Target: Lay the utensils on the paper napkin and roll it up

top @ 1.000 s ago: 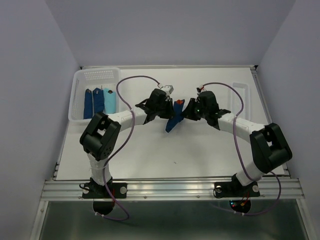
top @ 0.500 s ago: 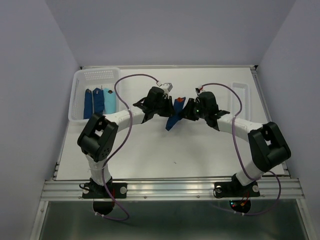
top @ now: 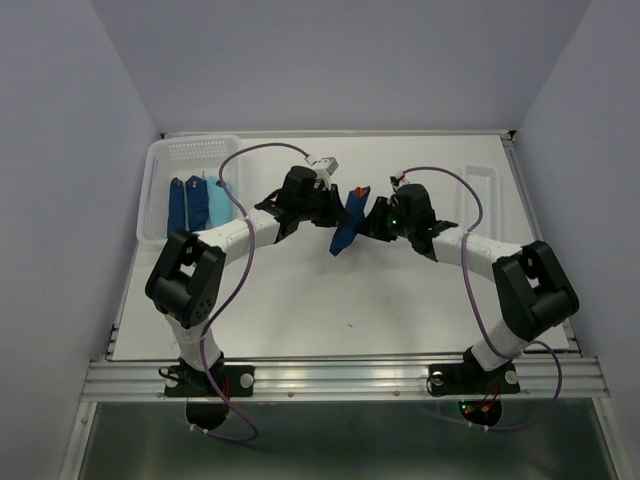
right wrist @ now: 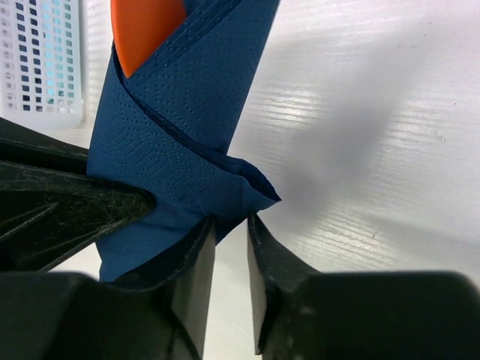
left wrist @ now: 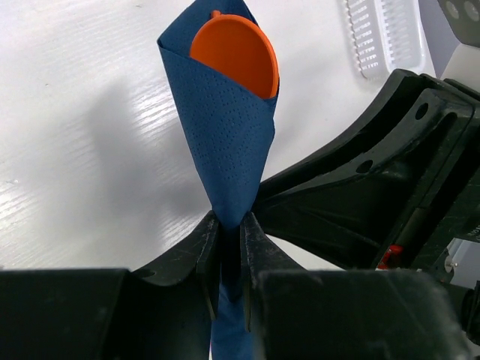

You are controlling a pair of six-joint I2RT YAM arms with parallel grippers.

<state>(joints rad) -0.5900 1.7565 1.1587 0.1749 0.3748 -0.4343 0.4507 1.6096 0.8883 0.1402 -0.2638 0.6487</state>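
The dark navy paper napkin (top: 345,238) is rolled into a cone and held off the table between both grippers. An orange utensil (top: 358,192) sticks out of its top end. In the left wrist view my left gripper (left wrist: 229,229) is shut on the middle of the napkin (left wrist: 229,127), and the orange utensil (left wrist: 236,51) sits in the open top. In the right wrist view my right gripper (right wrist: 231,225) stands with a narrow gap between its jaws. A folded corner of the napkin (right wrist: 180,112) lies at its tips, with nothing between the jaws. The utensil (right wrist: 146,30) shows there too.
A white basket (top: 190,152) at the back left holds several rolled napkins, navy and light blue. A clear tray (top: 482,185) stands at the back right. The two gripper heads (top: 300,195) (top: 405,215) are close together at mid-table.
My left gripper head has risen, and the roll has moved slightly up with it. The right arm has barely moved.
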